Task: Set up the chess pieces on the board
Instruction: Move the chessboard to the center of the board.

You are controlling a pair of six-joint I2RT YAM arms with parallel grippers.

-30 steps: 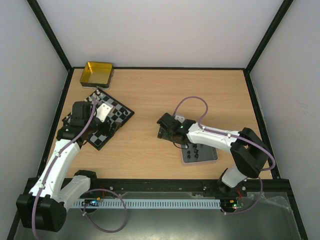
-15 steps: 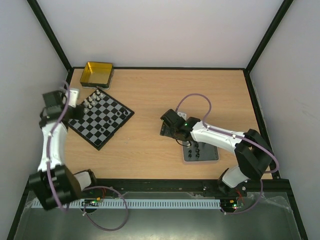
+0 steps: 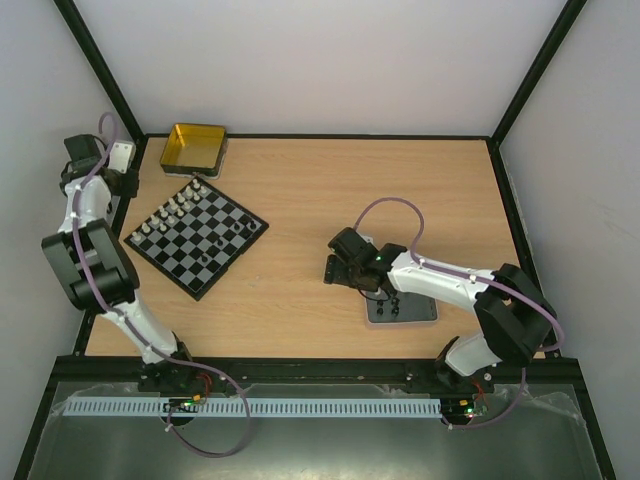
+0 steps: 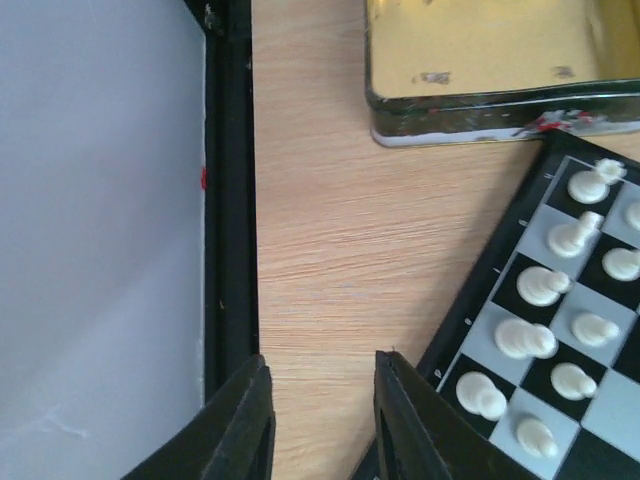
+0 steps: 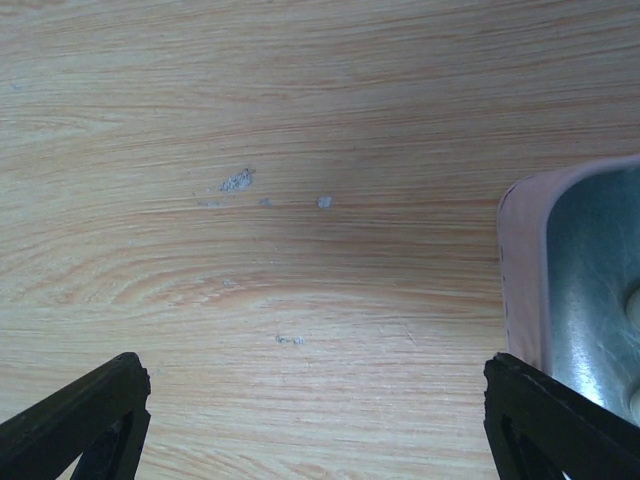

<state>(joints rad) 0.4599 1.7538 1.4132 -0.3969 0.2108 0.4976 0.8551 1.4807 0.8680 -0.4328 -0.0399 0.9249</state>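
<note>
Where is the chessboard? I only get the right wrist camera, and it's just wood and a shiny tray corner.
Observer: The board lies far over to the left, turned like a diamond, right beside a gold tin.
Operator: Are any pieces on it?
Observer: Yes. White pieces stand in rows along its far-left edge, and a few black ones sit nearer its right corner.
Operator: Where are the others?
Observer: More black pieces stand in that grey tray.
</note>
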